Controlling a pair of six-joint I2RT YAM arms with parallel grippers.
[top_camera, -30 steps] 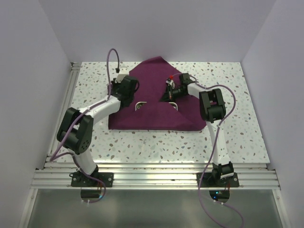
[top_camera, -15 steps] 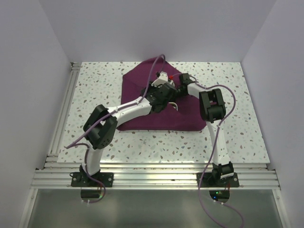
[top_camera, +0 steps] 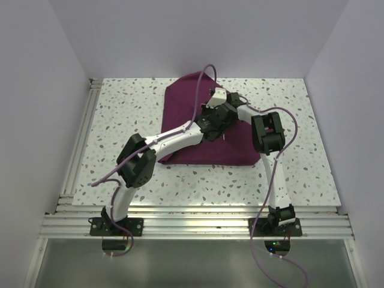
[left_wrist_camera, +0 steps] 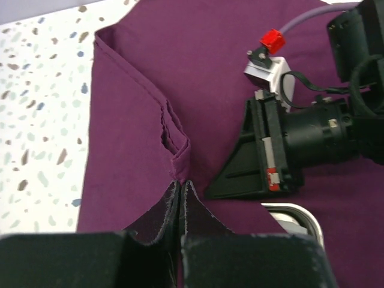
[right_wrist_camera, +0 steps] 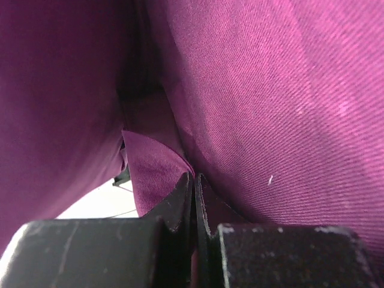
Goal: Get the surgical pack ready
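Soft purple cloth (top_camera: pixel 237 153) being pinched on the speckled counter (top_camera: pixel 120 108).
The cloth lies part folded at the far middle of the counter, and a shiny tray (left_wrist_camera: pixel 297 211) rim peeks out from it. The left tool (left_wrist_camera: pixel 180 187) is squeezed tight on a folded edge. The right tool (right_wrist_camera: pixel 193 183) is squeezed shut too and seems to nip some cloth. I think the cloth is light, floppy and a bit slippy, so grab edges or corners, not the flat middle.

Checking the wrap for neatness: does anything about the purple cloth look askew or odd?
The surgical pack is lopsided: one flap puckers into a ridge ahead of the left gripper, shut on the cloth. The rim of the steel tray peeks out uncovered beside the right gripper. Nothing is spilled.
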